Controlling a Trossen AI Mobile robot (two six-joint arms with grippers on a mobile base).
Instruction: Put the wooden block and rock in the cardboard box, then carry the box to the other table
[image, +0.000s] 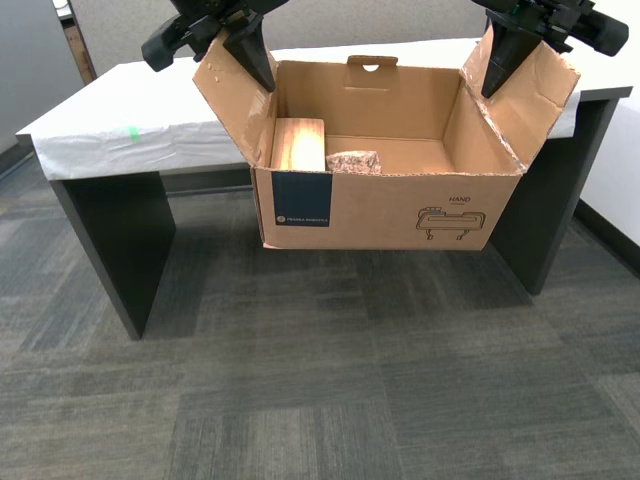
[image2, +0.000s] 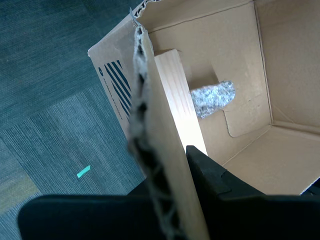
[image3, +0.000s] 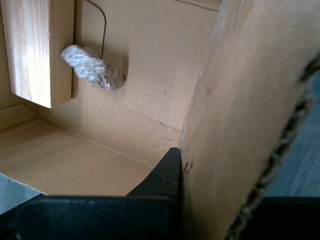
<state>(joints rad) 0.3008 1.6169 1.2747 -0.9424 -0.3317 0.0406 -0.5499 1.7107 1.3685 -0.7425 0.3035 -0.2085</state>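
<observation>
Grip check: my first gripper clamped on box flap at exterior view's right, my second gripper clamped on flap at exterior view's left. Cardboard box hangs between them, off floor, long axis running arm to arm. Wooden block and rock inside, touching, toward second-gripper end. Other table right behind box, so next move probably forward, then down.

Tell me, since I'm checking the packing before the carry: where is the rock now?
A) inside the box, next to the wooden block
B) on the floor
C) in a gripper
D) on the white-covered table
A: the rock lies on the bottom of the box, right beside the wooden block.
</observation>
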